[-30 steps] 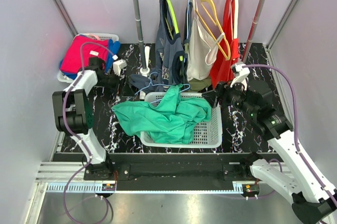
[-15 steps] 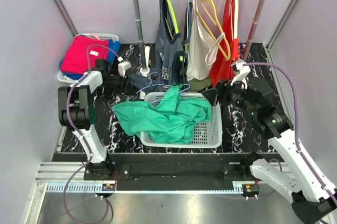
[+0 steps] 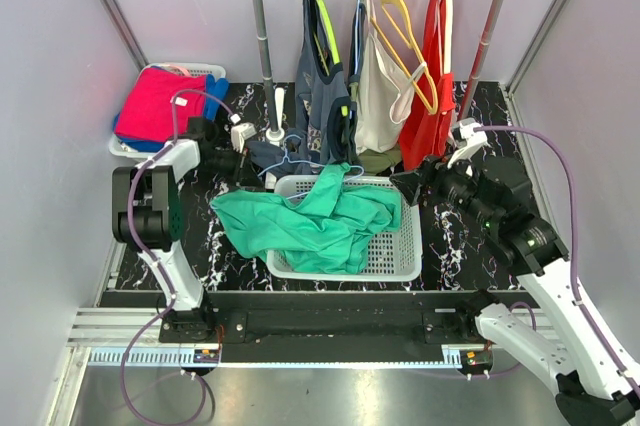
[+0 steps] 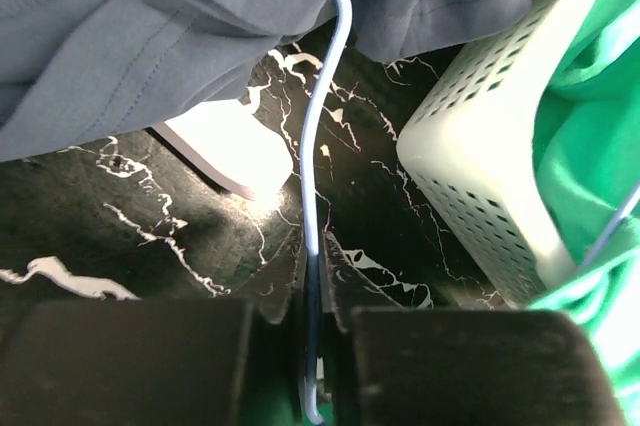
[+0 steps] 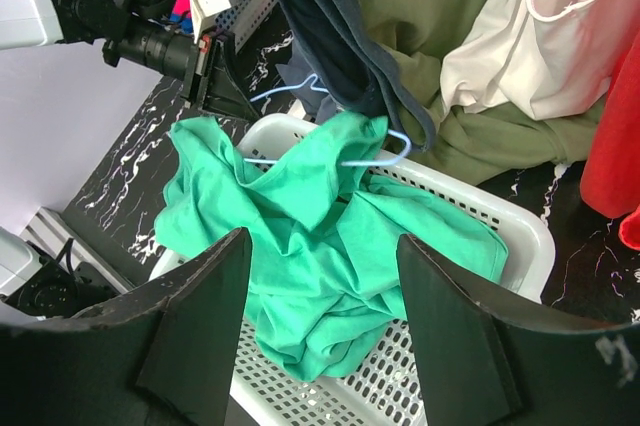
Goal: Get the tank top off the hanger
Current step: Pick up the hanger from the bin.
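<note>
Though open before, left end effector [image 4: 315,318] clamps hanger [image 4: 322,96]

Left arm [image 3: 140,211]: elbow folded up near its base, forearm reaching far and right. Left tool [image 4: 315,346] pinched tight on the blue hanger wire [image 4: 315,146]. Right arm [image 3: 520,236]: I have it stretched far and left, right tool [image 5: 325,326] high, jaws spread wide, gripping nothing.
</note>
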{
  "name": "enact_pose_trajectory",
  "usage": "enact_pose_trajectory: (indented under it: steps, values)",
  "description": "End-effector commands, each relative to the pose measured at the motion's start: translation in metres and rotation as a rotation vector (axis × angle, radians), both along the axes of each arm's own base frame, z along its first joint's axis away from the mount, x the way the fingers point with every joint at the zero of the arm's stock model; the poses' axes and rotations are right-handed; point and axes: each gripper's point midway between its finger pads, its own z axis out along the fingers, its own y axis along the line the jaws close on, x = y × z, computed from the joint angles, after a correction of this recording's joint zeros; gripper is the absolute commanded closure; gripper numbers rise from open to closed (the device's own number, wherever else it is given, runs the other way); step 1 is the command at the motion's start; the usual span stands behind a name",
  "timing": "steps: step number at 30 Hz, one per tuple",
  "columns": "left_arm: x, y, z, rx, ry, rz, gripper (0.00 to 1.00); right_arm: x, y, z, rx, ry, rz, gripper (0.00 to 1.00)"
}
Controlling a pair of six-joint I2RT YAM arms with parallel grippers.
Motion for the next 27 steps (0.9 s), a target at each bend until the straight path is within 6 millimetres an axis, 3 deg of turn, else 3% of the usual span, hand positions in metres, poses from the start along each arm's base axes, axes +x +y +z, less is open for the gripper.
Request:
enact_pose_trajectory:
  steps: [1,7,9,18,21,22,27]
  values:
    - [0.013,-0.001,0.054,0.000,-0.170,0.002,1.00,-0.004,-0.003,0.016,0.030,-0.036,-0.013,0.31]
    - [0.008,-0.007,0.126,-0.016,-0.331,0.013,1.00,-0.007,-0.005,0.017,0.038,-0.047,-0.018,0.32]
    - [0.002,-0.012,0.140,-0.021,-0.364,-0.001,1.00,-0.009,-0.006,0.017,0.039,-0.048,-0.017,0.32]
    - [-0.073,-0.048,0.209,0.023,-0.583,-0.155,1.00,-0.014,-0.009,0.030,0.030,-0.095,-0.010,0.33]
    - [-0.100,-0.058,0.248,0.029,-0.709,-0.187,1.00,-0.016,-0.010,0.037,0.030,-0.119,-0.002,0.32]
    - [-0.107,-0.059,0.272,0.018,-0.769,-0.187,1.00,-0.017,-0.010,0.039,0.031,-0.126,0.001,0.32]
    - [-0.126,-0.067,0.337,-0.060,-0.809,-0.156,1.00,-0.023,-0.013,0.046,0.052,-0.148,-0.001,0.31]
